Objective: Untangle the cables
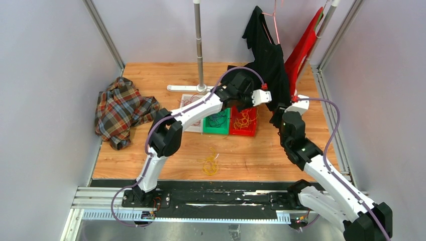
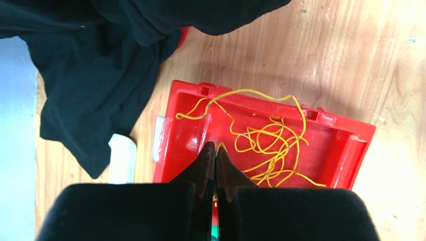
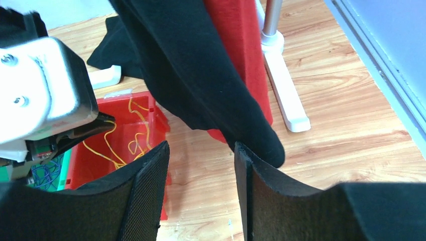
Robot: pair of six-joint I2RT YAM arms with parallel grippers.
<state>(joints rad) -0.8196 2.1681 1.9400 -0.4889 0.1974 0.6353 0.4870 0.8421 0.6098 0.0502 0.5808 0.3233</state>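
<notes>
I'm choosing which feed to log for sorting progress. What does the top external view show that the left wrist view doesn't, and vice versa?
Only top external: the plaid cloth, a loose yellow bunch on the table, and the right arm. Only left wrist: the left gripper close up, jaws closed over the red bin. Both: that red bin, the yellow cables in it, and the black garment.

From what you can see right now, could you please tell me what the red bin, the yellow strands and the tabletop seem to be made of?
The red bin looks like moulded plastic, glossy, with bright highlights on its walls. The yellow strands are probably thin insulated wire; they hold springy loops. The tabletop is wood or wood-look laminate, grain visible.
</notes>
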